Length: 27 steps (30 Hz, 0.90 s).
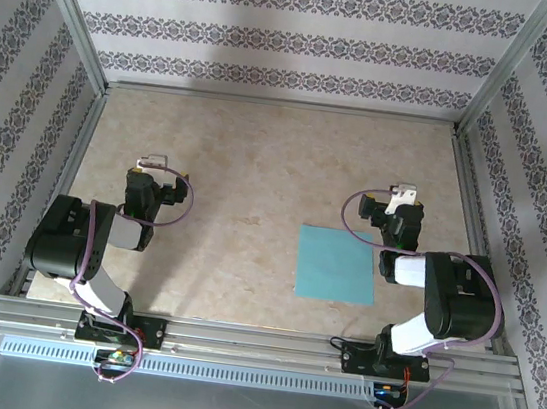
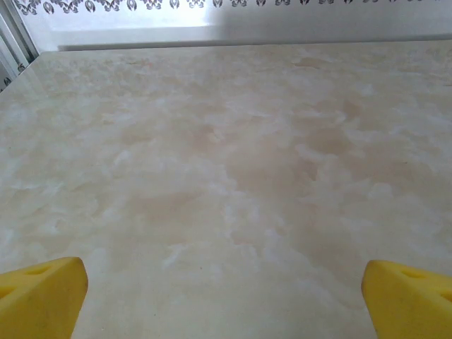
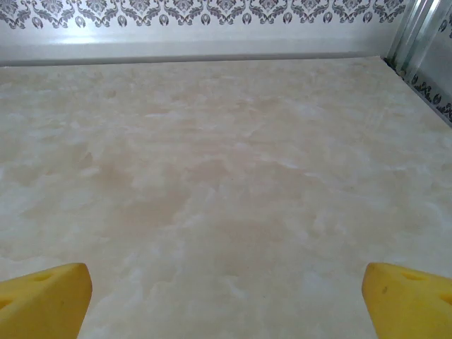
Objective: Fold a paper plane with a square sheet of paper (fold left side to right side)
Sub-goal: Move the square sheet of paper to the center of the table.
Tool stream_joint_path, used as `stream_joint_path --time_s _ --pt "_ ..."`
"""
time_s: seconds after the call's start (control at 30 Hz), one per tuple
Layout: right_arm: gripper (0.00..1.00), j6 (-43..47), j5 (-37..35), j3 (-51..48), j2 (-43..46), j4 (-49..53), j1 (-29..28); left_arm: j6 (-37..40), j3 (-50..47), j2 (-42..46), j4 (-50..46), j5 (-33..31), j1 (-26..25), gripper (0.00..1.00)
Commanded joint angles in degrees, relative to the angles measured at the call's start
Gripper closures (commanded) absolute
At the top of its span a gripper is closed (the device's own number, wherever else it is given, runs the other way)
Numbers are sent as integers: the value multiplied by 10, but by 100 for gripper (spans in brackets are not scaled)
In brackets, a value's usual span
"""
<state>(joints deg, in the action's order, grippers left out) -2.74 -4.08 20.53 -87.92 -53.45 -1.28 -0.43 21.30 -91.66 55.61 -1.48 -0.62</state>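
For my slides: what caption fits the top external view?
Teal square sheet of paper lies flat on the table; left gripper and right gripper stand open.

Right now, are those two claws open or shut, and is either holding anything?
Left gripper: open, holding nothing.
Right gripper: open, holding nothing.

The right gripper holds its two yellow fingertips far apart, one at each lower corner. Between them and ahead of them lies the beige marbled table. Far ahead stands a patterned wall, and a metal post is ahead to the right.
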Motion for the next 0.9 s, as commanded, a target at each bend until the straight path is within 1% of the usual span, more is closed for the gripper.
stream_joint_path --time_s 0.0,0.23,0.37,0.8,0.87 --pt "2 5 -9 6 2 -19 -2 4 8 4 -11 9 6 0" --pt "2 6 -9 6 2 -19 -1 3 8 4 -11 10 6 0" --pt "2 5 -9 6 2 -19 -1 -1 6 4 -7 -4 6 0" --pt "2 1 3 6 2 -17 4 -1 6 3 -8 -5 6 0" --pt "2 2 14 11 6 -10 6 -2 5 4 -6 -5 6 0"
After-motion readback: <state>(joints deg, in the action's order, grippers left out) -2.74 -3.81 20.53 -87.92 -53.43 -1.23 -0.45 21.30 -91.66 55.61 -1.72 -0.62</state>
